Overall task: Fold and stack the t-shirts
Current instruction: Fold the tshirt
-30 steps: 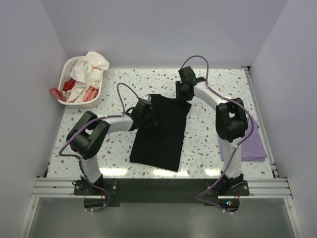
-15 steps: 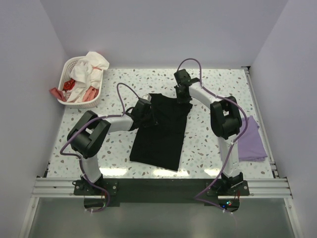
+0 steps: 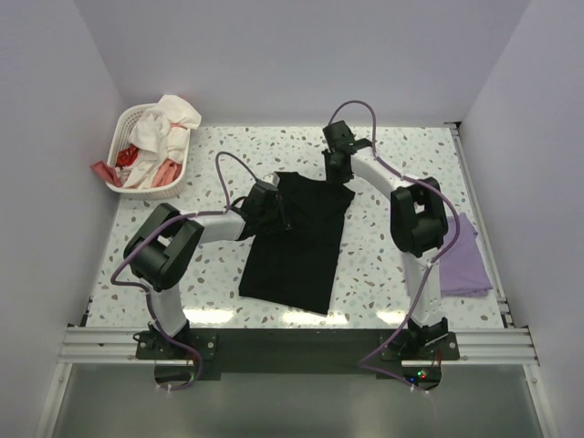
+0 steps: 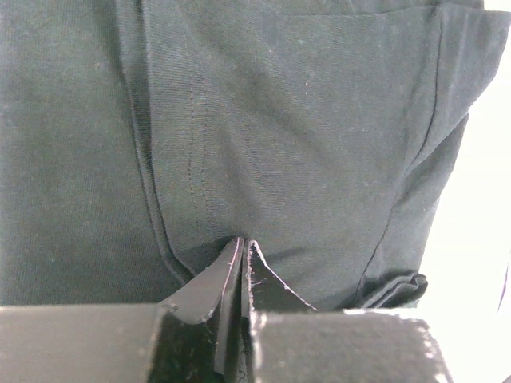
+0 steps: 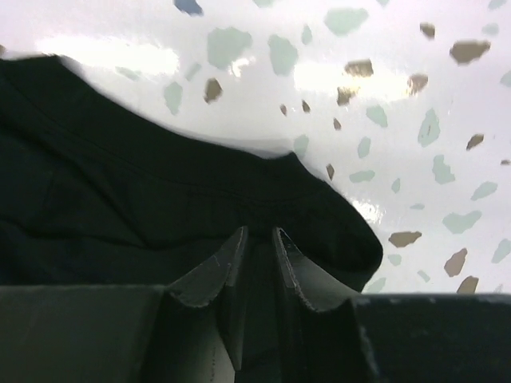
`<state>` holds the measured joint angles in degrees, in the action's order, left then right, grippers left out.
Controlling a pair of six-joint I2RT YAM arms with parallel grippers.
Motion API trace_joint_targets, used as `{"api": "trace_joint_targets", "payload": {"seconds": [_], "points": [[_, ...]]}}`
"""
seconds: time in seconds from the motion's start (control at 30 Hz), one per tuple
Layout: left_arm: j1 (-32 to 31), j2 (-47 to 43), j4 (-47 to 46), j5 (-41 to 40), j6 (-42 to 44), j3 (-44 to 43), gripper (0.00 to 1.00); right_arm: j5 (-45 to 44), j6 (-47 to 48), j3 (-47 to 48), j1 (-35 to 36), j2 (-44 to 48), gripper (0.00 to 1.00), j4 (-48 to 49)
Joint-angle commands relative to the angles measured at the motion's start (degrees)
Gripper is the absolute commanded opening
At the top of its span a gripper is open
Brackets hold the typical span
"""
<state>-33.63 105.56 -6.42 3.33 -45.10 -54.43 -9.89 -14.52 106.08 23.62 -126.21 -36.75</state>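
The black tee (image 3: 297, 242) lies partly folded in the middle of the table, long side running near to far. My left gripper (image 3: 278, 214) is at its left edge near the far end; the left wrist view shows it (image 4: 243, 241) shut, pinching a fold of the black cloth (image 4: 303, 136). My right gripper (image 3: 339, 173) is at the shirt's far right corner; the right wrist view shows it (image 5: 259, 231) slightly open over the black cloth (image 5: 160, 191). The lavender tee (image 3: 467, 257) lies folded at the right edge, partly behind the right arm.
A white laundry basket (image 3: 128, 123) with white and red cloth stands at the far left corner. Speckled tabletop (image 3: 383, 265) surrounds the shirt. White walls close in on the left, far and right sides.
The right arm's elbow has swung left, uncovering more of the lavender tee. The right gripper shifted slightly at the shirt's far right corner. The left arm has not moved.
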Motion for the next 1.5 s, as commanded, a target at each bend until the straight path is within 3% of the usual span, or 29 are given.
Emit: {"api": "trace_joint_targets", "payload": {"seconds": [0.0,0.03,0.2,0.37,0.47,0.7,1.03,1.17,1.3,1.47], "points": [[0.58,-0.70,-1.23,0.97,4.14,-0.41,0.13,0.82,-4.54,-5.43,-3.91,6.05,0.23,0.80],[0.58,-1.40,-1.75,1.15,4.75,-0.76,0.21,1.97,-5.07,-6.93,-4.80,7.11,0.25,1.85],[0.49,-6.15,-2.03,-0.25,9.41,-4.27,0.46,6.63,-7.97,-13.09,-9.11,10.90,0.33,4.85],[-3.71,-8.70,0.61,-4.90,13.72,-7.26,0.52,9.80,-11.31,-16.87,-11.84,12.48,0.43,7.48],[-8.01,-8.09,2.46,-6.93,14.25,-7.88,0.51,11.72,-13.06,-18.27,-13.15,12.05,0.44,8.71],[-15.76,-3.79,3.42,-6.85,12.32,-7.70,0.35,16.30,-17.90,-18.81,-13.68,8.36,0.43,11.09],[-21.65,1.58,3.25,-7.99,10.39,-6.83,0.28,17.80,-20.54,-20.21,-13.60,6.60,0.38,13.28],[-22.97,4.56,4.65,-9.13,10.03,-7.53,0.26,18.15,-20.72,-20.13,-13.68,6.42,0.29,13.55],[-23.76,6.85,6.32,-9.75,9.68,-8.14,0.24,17.27,-19.84,-18.37,-13.42,6.59,0.11,12.50],[-24.91,8.00,8.24,-10.19,9.51,-7.97,0.22,13.50,-15.63,-12.31,-12.02,6.77,0.05,7.93]]}}
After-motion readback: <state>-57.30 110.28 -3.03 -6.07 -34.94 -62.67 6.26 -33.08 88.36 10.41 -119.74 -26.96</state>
